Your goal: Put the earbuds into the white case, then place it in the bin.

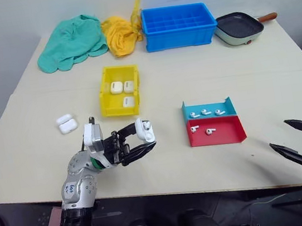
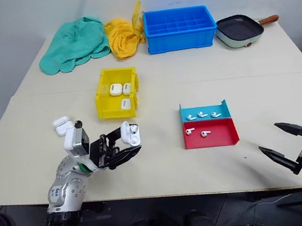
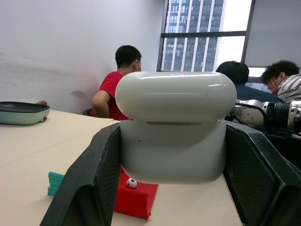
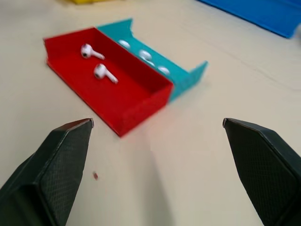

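My left gripper is shut on the white case, held just above the table near its front edge. In the left wrist view the case sits between the two black fingers with its lid on top. Two earbuds lie in the red tray, and three more in the teal tray behind it. The yellow bin stands beyond my left gripper with three white cases in it. My right gripper hovers open at the table's front right, pointing toward the red tray.
One more white case lies on the table left of the bin. At the back are a green cloth, a yellow cloth, a blue compartmented crate and a pan. Several people sit beyond the table.
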Available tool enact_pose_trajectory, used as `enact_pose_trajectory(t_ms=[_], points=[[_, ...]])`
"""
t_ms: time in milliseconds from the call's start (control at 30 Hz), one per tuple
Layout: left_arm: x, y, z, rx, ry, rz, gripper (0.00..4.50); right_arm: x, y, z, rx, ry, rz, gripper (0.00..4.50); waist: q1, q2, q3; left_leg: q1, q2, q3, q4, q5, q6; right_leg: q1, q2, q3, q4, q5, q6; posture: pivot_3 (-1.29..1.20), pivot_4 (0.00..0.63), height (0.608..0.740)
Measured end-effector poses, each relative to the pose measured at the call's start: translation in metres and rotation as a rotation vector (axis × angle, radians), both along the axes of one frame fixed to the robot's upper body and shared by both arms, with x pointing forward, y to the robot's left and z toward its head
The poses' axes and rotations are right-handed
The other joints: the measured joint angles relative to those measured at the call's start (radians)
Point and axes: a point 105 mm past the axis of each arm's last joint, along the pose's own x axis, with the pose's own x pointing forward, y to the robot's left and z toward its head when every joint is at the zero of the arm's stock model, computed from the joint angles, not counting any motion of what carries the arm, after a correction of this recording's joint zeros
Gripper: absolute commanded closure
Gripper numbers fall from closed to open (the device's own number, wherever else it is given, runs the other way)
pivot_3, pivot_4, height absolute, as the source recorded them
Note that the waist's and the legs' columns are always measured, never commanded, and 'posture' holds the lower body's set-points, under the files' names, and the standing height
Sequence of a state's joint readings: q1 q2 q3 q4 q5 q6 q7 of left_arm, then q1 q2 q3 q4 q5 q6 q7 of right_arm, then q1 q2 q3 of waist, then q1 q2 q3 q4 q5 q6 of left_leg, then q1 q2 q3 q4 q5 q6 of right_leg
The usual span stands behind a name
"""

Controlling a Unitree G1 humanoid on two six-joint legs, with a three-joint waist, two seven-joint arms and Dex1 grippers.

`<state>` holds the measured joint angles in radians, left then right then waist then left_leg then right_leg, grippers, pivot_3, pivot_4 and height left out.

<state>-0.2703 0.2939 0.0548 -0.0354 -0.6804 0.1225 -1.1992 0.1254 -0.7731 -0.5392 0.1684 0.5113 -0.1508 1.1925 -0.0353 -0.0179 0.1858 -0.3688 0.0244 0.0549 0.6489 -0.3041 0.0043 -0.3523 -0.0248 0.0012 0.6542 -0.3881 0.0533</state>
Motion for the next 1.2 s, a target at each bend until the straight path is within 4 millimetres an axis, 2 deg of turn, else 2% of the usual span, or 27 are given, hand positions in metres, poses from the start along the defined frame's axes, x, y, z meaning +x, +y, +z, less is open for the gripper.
enact_pose_trajectory(t_ms=[133,300,400,567,833,1000,1200], points=[[-0.003,-0.004,0.003,0.003,-0.020,-0.005,1.69,0.034,0.026,0.023,-0.097,-0.018,0.062,0.01,-0.015,0.001,0.000,0.001,0.000,0.001,0.000,0.002,-0.003,-0.001,0.000,0.001,0.003,0.000,0.000,0.00,0.150,0.740],[-0.004,-0.008,0.002,0.014,-0.019,-0.004,1.69,0.069,0.074,0.076,-0.182,0.001,0.252,0.01,-0.009,0.001,0.001,-0.002,0.000,0.001,0.000,0.004,-0.006,-0.004,0.000,0.001,0.004,0.000,0.000,0.00,0.150,0.740],[-0.005,-0.010,0.003,0.015,-0.023,-0.009,1.69,0.081,0.092,0.090,-0.230,0.076,0.316,0.95,0.002,0.001,0.001,-0.002,0.000,0.001,0.000,0.003,-0.005,-0.005,0.000,0.001,0.004,0.000,0.000,0.00,0.150,0.740],[-0.006,-0.012,0.004,0.007,-0.031,-0.002,1.69,0.101,0.116,0.076,-0.401,0.250,0.414,2.66,0.008,0.001,0.001,-0.006,0.000,-0.001,0.001,0.002,-0.004,-0.008,-0.001,0.000,0.003,0.000,0.000,0.00,0.150,0.740],[-0.011,-0.018,0.001,0.004,-0.035,-0.016,1.69,0.138,0.118,0.049,-0.606,0.361,0.377,2.66,0.006,0.001,0.001,-0.006,0.000,-0.002,0.001,0.002,-0.005,-0.009,-0.001,-0.002,0.004,0.000,0.000,0.00,0.150,0.740],[-0.011,-0.016,-0.001,0.008,-0.027,-0.006,1.69,0.145,0.115,0.036,-0.689,0.425,0.395,2.66,0.005,0.001,0.001,-0.006,0.000,-0.002,0.002,0.002,-0.005,-0.009,-0.001,-0.002,0.005,0.000,0.000,0.00,0.150,0.740],[-0.011,-0.016,-0.003,0.019,-0.025,0.002,1.69,0.153,0.107,0.033,-0.765,0.451,0.381,2.66,0.004,0.001,0.001,-0.006,0.000,-0.002,0.002,0.002,-0.005,-0.009,-0.001,-0.002,0.005,0.000,0.000,0.00,0.150,0.740]])
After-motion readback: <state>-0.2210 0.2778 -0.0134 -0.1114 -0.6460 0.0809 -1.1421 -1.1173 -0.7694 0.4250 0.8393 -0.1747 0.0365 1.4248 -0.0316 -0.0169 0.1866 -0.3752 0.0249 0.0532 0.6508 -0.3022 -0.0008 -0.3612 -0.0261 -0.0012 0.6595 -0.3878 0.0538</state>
